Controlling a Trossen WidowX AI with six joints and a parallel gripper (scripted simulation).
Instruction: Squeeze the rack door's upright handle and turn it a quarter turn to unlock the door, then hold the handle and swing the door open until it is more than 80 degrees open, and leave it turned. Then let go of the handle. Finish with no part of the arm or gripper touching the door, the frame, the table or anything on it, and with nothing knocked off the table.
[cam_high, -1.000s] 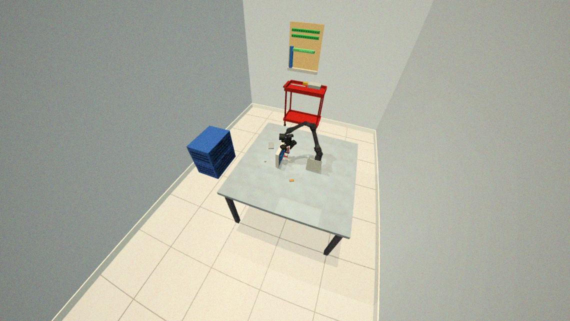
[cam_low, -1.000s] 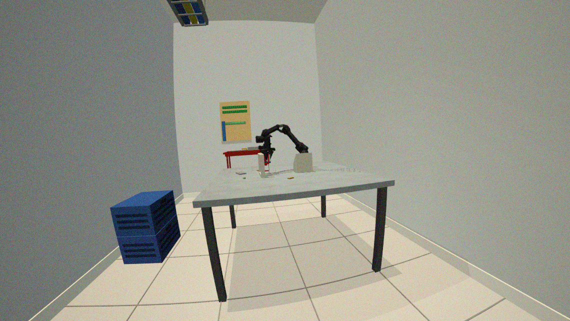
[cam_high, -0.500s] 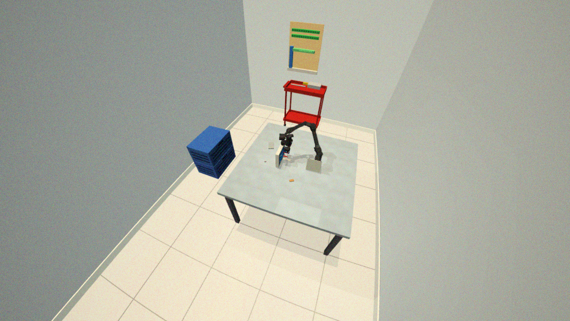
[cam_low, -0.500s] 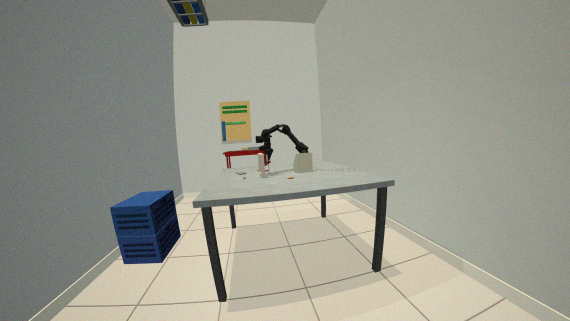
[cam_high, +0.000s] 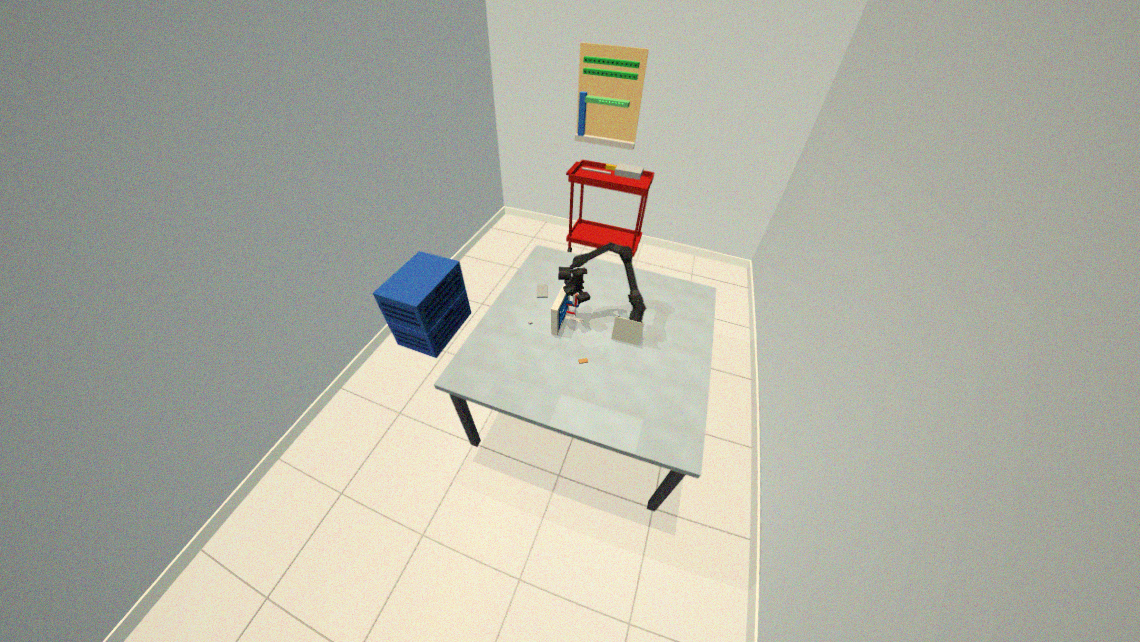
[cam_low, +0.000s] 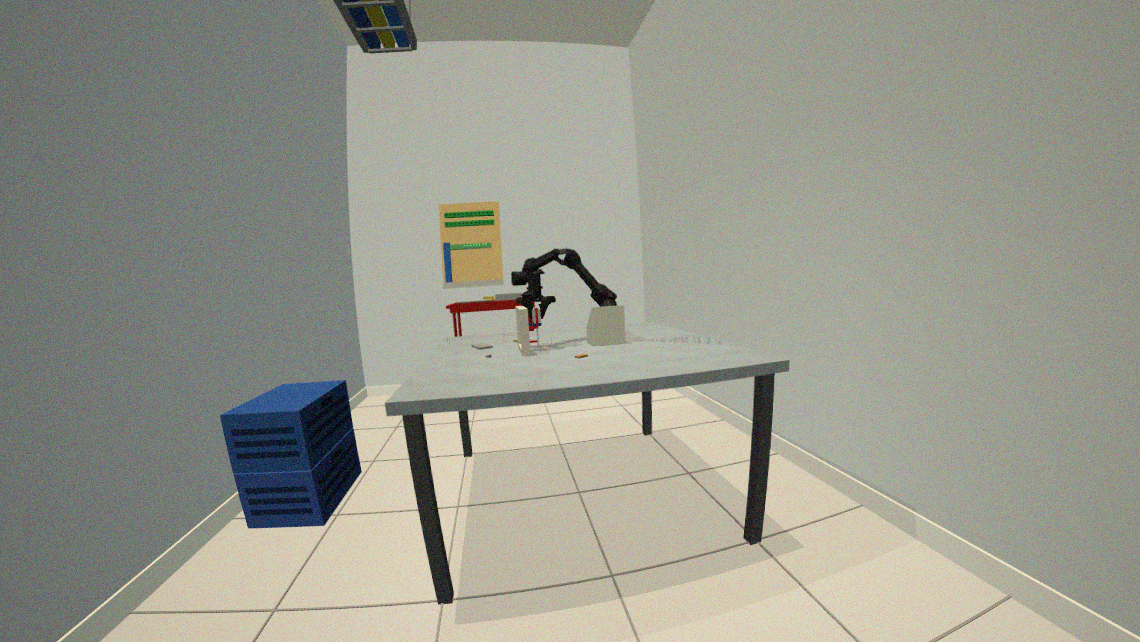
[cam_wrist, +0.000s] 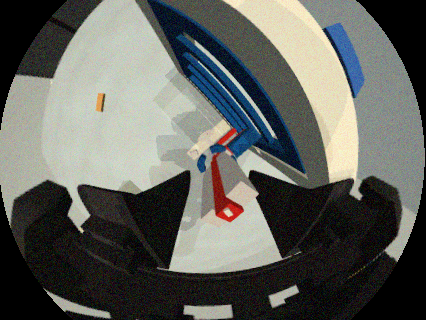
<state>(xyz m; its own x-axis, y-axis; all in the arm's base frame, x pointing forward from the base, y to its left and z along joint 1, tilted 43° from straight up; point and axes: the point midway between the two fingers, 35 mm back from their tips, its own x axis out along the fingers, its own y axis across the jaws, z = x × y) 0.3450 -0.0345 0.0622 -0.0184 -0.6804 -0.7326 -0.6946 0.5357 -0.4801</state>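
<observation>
Behind the table we see a red cart (cam_high: 610, 185) (cam_low: 483, 306), with a gray box (cam_high: 628, 172) and a small yellow item (cam_high: 611, 167) on its top shelf. Above it, a tan board (cam_high: 612, 119) (cam_low: 479, 263) hangs on the wall, bearing green strips and an upright blue strip (cam_high: 581, 114) (cam_low: 447, 262). To one side of the table, we find blue crates (cam_high: 422, 307) (cam_low: 291, 454) stacked on the tiled floor (cam_high: 382, 478) (cam_low: 550, 526).

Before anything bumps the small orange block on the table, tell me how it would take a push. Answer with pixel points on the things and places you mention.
The orange block (cam_high: 583, 361) (cam_low: 581, 356) (cam_wrist: 100, 102) would probably slide rather than roll, being straight-edged and oblong. It lies low and flat, so tipping seems unlikely. It looks small enough to be light, though its material can't be told.
</observation>
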